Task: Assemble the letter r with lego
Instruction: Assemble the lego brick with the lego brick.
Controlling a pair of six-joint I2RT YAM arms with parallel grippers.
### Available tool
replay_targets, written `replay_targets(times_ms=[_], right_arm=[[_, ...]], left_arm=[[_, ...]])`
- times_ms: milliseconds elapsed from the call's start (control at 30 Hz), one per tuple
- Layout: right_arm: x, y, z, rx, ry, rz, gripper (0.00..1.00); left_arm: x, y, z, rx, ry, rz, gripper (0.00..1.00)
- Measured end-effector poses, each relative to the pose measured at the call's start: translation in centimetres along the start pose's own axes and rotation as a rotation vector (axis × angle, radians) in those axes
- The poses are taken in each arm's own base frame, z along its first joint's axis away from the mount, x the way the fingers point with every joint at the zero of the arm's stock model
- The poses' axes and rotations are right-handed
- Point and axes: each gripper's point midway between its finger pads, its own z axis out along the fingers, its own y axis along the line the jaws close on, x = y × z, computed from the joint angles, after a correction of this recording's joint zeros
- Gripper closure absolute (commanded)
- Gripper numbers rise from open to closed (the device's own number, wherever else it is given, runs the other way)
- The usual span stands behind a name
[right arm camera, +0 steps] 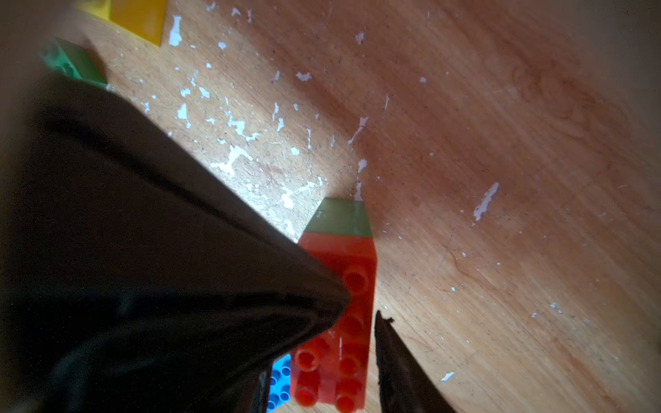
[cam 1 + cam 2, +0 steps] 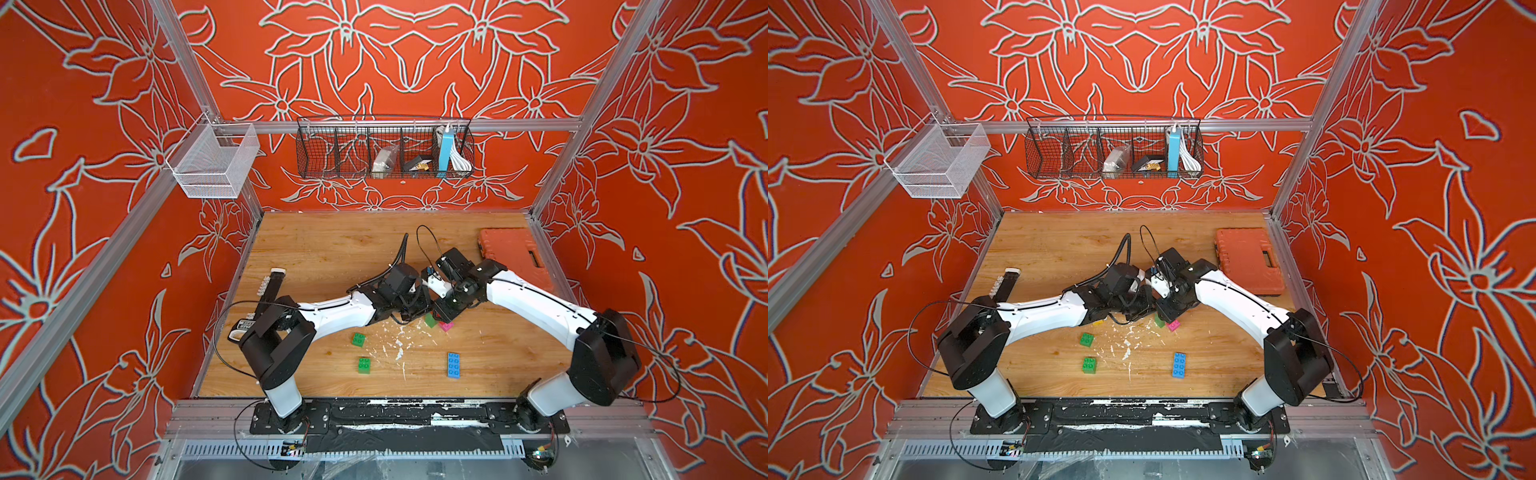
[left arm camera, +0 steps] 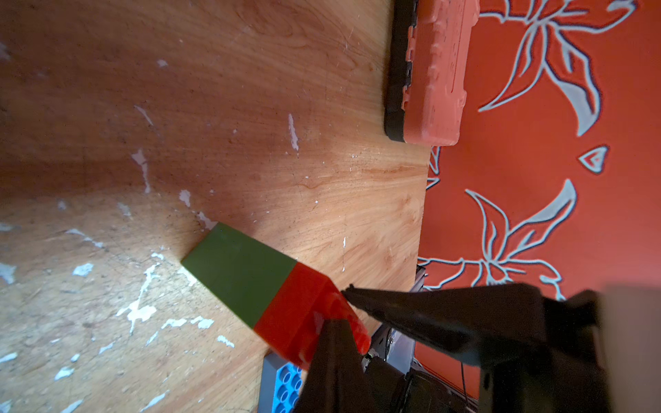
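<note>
A: The left gripper (image 3: 338,306), how does it stand?
B: Its jaws are closed together; the tips rest on the studded top of the red brick (image 3: 293,304), at one end; whether they pinch a stud I cannot tell.
A: And the right gripper (image 1: 359,309)?
B: Its jaws stand a little apart, just over the same red brick; I judge that it holds nothing firmly.
A: Where is this brick?
B: About the middle of the table (image 2: 332,249), seated on a green brick (image 1: 341,218); both arms meet over it and hide it in both top views.
A: Which relation matters for the coming move?
B: The red brick lies straight below both grippers, so neither arm is nearer; in the right wrist view its long axis runs away from the jaws, so they would close across its short width. A loose green brick (image 2: 358,339) and a second green brick (image 2: 364,365) lie toward the near edge, left of the middle, nearer the left arm; the blue brick (image 2: 453,365) lies toward the near edge, right of the middle, nearer the right arm.
A: Any writing?
B: A black tool (image 2: 243,328) at the left edge has white lettering, too small to read; the orange case (image 2: 515,257) shows none.
</note>
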Motion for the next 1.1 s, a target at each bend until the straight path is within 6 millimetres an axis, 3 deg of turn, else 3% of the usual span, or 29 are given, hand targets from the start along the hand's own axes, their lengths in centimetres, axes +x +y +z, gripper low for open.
replay_targets(times_ms=[200, 1100], right_arm=[[-0.5, 0.2, -1.0, 0.001, -0.051, -0.003, 0.52], [0.5, -0.3, 1.6, 0.004, 0.023, 0.037, 0.57]], left_arm=[[0.0, 0.0, 0.0, 0.0, 0.0, -0.003, 1.0], [0.2, -0.3, -0.6, -0.033, 0.017, 0.014, 1.0]])
